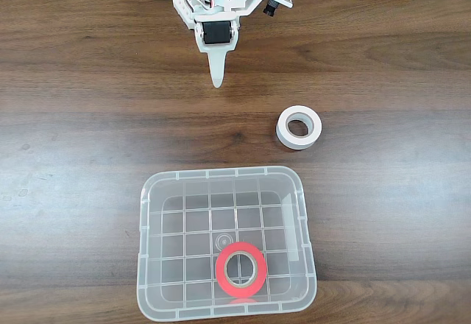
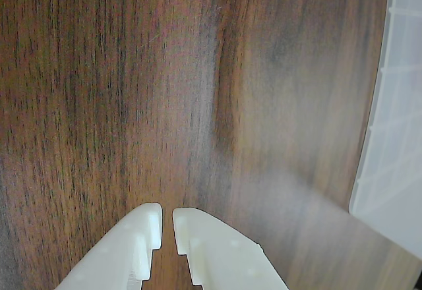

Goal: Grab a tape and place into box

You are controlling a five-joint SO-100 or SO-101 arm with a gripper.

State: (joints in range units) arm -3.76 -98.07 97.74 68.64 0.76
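Note:
The red tape [image 1: 241, 269] lies flat inside the clear plastic box [image 1: 154, 191], toward its front right part on the grid bottom. My gripper [image 1: 216, 81] is at the far side of the table, well away from the box, its white fingers pointing down over bare wood. In the wrist view the gripper [image 2: 167, 214] has its two white fingertips nearly touching, with only a thin gap and nothing between them. The box's edge [image 2: 389, 138] shows at the right of that view.
A white tape roll [image 1: 299, 127] lies on the wooden table between the arm and the box, to the right in the fixed view. Bare wood spreads left and right of the box.

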